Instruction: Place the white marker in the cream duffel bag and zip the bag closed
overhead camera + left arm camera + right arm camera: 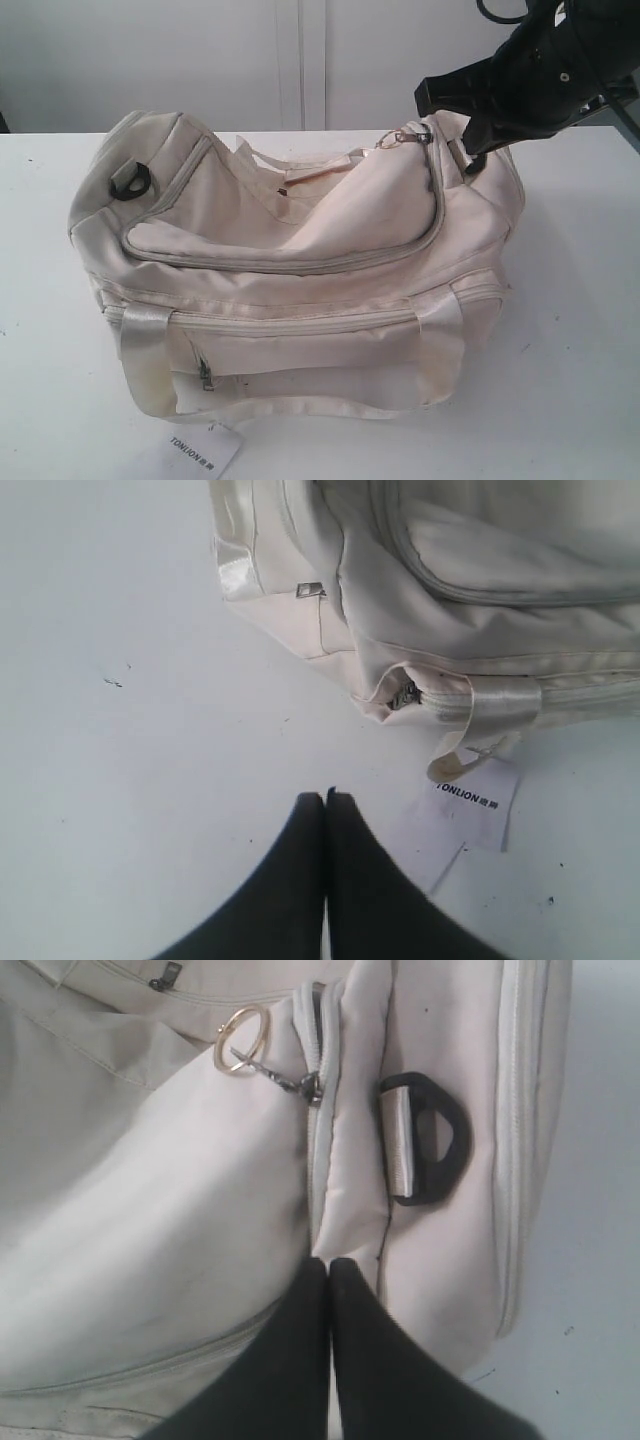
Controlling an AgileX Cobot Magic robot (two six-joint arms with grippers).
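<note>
While held over the right end of the cream duffel bag (300, 270), right gripper (328, 1262) closed tip to tip, nothing held. Points along the zipper track at the zipper slider (311, 1085), straight ahead, near but untouched. Gold pull ring (241, 1038) lolling to one side, black D-ring (428, 1140) just beside the track on the other.

On the other arm, left gripper (326, 796) likewise closed and empty. Hangs above bare table (150, 730) near the paper tag (470, 805), well apart from the slider. Right arm judged nearer.

No sign of the white marker in any view; possibly inside the bag, cannot tell.

Seen only in the exterior view: top flap (300, 215) sagging, gap along its far edge. Resolved best from the right wrist: slider and ring. Left gripper absent from the exterior view.
</note>
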